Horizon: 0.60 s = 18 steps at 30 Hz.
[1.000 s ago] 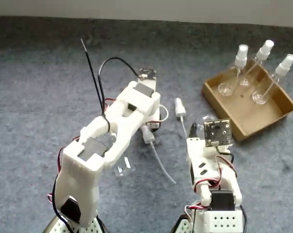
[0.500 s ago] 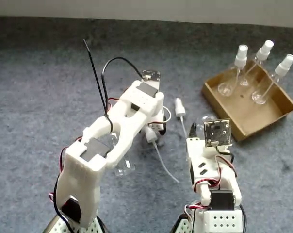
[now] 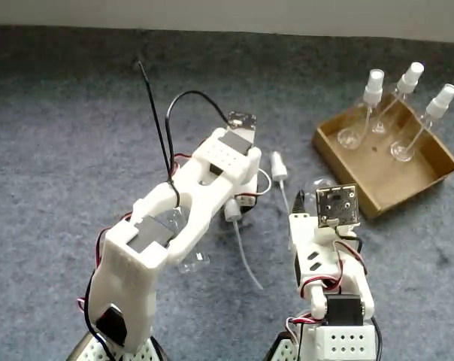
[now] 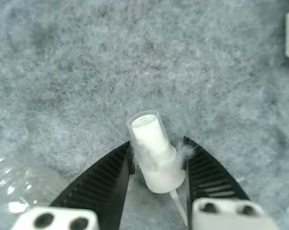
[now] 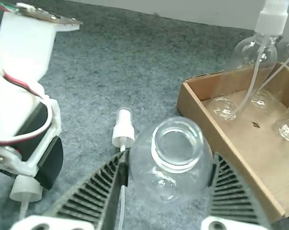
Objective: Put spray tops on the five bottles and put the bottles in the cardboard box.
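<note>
No readable text or labels anywhere

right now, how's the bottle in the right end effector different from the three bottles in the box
The held bottle has a bare, open neck; the three boxed bottles each carry a white spray top with a tube inside. The held bottle sits in the right end effector, outside the cardboard box; the others stand inside it. All are clear with round bodies.

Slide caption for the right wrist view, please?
Right gripper clamps an uncapped bottle, a loose spray top and the cardboard box just beyond.
</note>
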Available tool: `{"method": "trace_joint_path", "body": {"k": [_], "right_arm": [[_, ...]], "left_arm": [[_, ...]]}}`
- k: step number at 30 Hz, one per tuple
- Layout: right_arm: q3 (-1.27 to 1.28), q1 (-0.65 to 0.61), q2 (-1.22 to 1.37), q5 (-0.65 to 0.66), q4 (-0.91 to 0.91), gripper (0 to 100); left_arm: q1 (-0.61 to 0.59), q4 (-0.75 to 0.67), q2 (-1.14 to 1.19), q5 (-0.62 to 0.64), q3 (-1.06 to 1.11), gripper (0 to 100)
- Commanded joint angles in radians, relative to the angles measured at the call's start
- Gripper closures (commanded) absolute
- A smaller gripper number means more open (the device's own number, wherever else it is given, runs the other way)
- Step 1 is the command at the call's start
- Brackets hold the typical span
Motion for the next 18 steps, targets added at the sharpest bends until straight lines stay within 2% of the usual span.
{"method": "trace_joint_path", "body": {"k": [1,10,15,18], "right_arm": [[-0.016,0.013,-0.016,-0.009,-0.022,78.9],[-0.016,0.013,-0.016,-0.008,-0.024,78.9],[-0.016,0.013,-0.016,-0.008,-0.024,78.9],[-0.016,0.013,-0.016,-0.008,-0.024,78.9]], "left_arm": [[0.019,0.002,-0.008,0.011,-0.044,88],[0.025,0.003,-0.01,0.005,-0.051,89],[0.027,0.005,-0.015,0.002,-0.053,100],[0.027,0.002,-0.016,0.0,-0.053,98]]}}
